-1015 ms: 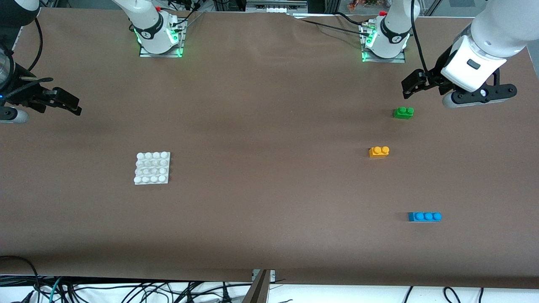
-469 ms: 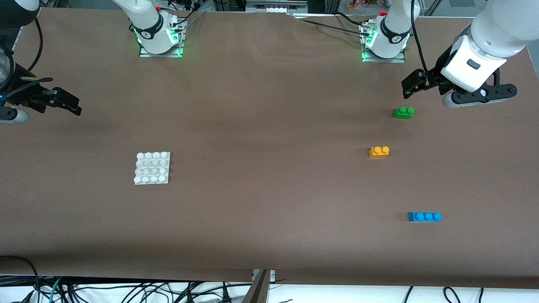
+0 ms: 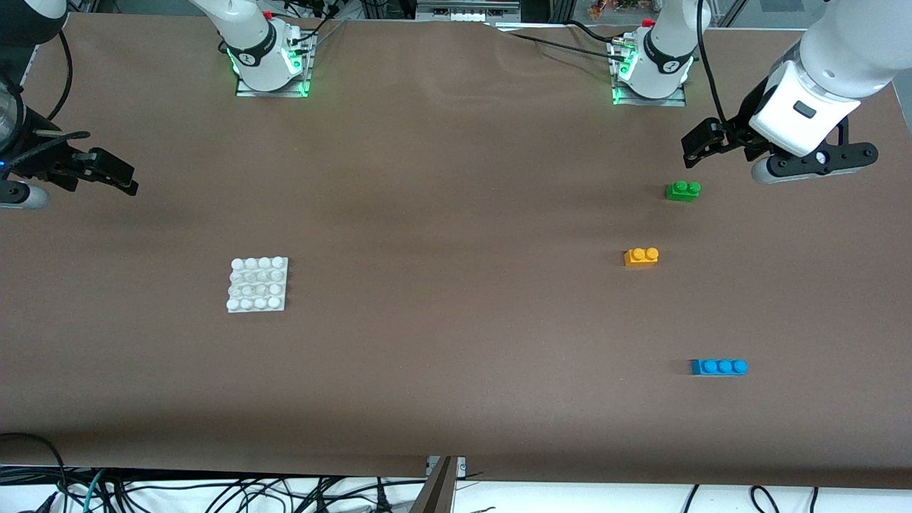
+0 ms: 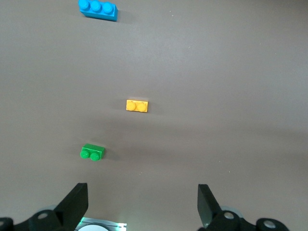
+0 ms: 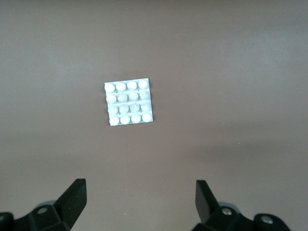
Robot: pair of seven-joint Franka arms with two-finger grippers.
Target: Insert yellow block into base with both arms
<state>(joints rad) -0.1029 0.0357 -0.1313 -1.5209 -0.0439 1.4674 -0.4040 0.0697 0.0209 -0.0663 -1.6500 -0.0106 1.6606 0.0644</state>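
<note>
The yellow block [image 3: 641, 256] [image 4: 137, 106], a small two-stud brick, lies on the brown table toward the left arm's end. The base [image 3: 258, 284] [image 5: 128, 102], a white square plate of studs with nothing on it, lies toward the right arm's end. My left gripper [image 3: 697, 144] [image 4: 143, 204] hangs open and empty over bare table beside the green brick. Out at the right arm's end of the table, my right gripper [image 3: 117, 174] [image 5: 141, 202] hangs open with nothing between its fingers. Both grippers are well apart from the block and the base.
A green two-stud brick [image 3: 682, 190] [image 4: 93, 152] lies farther from the front camera than the yellow block. A blue three-stud brick [image 3: 718, 367] [image 4: 98, 9] lies nearer to that camera. The arms' mounts [image 3: 271, 64] [image 3: 650, 71] stand along the table's back edge.
The left arm's hand has shifted very slightly toward its own end of the table. The right arm and all the bricks have stayed put.
</note>
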